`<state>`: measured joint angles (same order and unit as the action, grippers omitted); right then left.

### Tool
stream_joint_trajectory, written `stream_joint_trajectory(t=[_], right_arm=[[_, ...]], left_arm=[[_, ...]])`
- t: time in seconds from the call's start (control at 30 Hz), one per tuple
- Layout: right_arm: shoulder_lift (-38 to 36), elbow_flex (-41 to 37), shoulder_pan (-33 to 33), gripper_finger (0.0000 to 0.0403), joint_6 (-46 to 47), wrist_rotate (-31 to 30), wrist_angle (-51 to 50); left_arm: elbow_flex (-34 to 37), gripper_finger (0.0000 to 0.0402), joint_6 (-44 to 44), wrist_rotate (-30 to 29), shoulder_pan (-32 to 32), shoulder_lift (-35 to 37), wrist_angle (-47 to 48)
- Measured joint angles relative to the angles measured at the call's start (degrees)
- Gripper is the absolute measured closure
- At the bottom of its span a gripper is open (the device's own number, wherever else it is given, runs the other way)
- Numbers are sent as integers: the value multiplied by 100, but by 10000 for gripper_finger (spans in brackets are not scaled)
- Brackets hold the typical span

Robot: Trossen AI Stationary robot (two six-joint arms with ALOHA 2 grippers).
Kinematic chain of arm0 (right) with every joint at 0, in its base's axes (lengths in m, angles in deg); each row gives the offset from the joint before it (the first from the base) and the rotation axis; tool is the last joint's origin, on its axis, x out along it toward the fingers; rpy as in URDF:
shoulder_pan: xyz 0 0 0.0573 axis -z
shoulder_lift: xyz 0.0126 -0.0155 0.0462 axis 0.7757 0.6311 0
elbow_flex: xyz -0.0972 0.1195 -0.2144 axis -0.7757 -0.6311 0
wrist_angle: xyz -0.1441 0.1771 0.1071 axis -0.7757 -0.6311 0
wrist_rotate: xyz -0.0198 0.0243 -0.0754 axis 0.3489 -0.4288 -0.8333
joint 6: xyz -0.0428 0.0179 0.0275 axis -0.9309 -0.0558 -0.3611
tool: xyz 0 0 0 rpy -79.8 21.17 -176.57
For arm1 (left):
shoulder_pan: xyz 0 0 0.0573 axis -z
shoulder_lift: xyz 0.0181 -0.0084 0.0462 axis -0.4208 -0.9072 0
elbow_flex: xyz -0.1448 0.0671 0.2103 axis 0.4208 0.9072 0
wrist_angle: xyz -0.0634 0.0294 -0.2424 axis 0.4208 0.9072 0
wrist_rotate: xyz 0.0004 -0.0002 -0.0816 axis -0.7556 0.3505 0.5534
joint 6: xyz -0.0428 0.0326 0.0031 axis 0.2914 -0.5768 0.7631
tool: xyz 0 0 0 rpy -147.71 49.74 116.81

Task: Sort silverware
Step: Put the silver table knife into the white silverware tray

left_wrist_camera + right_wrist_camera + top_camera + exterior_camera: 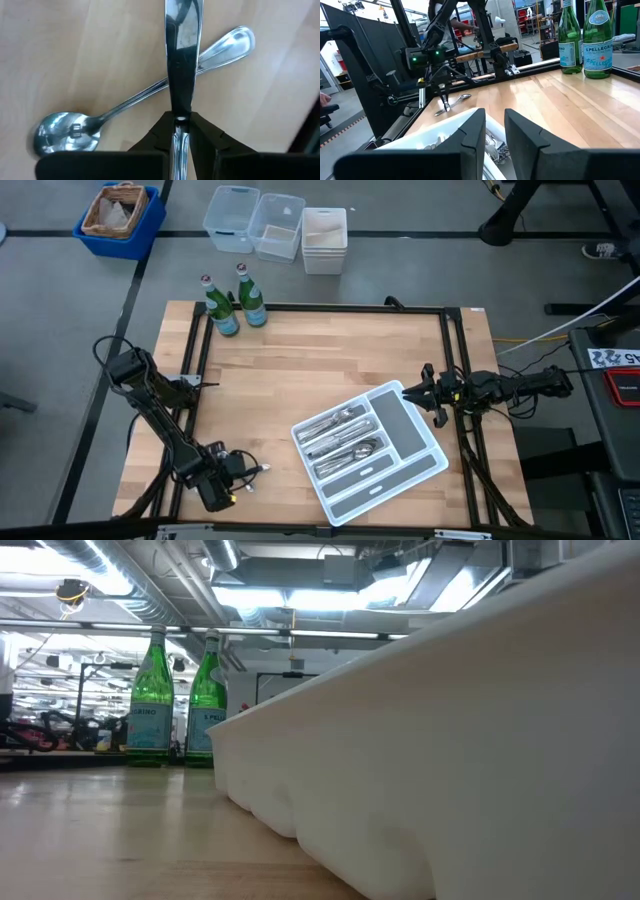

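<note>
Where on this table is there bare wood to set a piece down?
Free: the wide stretch between the green bottles and the white tray. Crowded: the near-left corner, where the left pincer grips a utensil above a spoon.

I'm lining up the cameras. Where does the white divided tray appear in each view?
High: white divided tray, lower right, beside the right gripper.
Low: its wall fills the right.
Left wrist: not in it.
Right wrist: bottom, behind the fingers.
Shared landmark: green bottles.
</note>
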<state>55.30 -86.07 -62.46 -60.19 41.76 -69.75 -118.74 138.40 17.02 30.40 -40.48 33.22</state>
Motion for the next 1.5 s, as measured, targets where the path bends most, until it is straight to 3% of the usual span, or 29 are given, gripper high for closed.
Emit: stream_joint_trajectory(t=[0.33,0.63,1.1,1.3,1.5], right_arm=[[0,0,0,327,0,0,7],[0,0,0,327,0,0,11],[-1,0,-1,327,0,0,16],[0,0,-2,327,0,0,8],[-2,0,-2,327,0,0,4]], left_arm=[[-603,369,-166,42,-163,11,9],[-1241,369,-1468,-73,-1174,20,-120],[-1292,369,-3849,-188,-3128,-98,-2596],[-1296,369,-4290,-236,-3705,-573,-3961],[-1296,369,-4570,-27,-3947,-900,-3823]])
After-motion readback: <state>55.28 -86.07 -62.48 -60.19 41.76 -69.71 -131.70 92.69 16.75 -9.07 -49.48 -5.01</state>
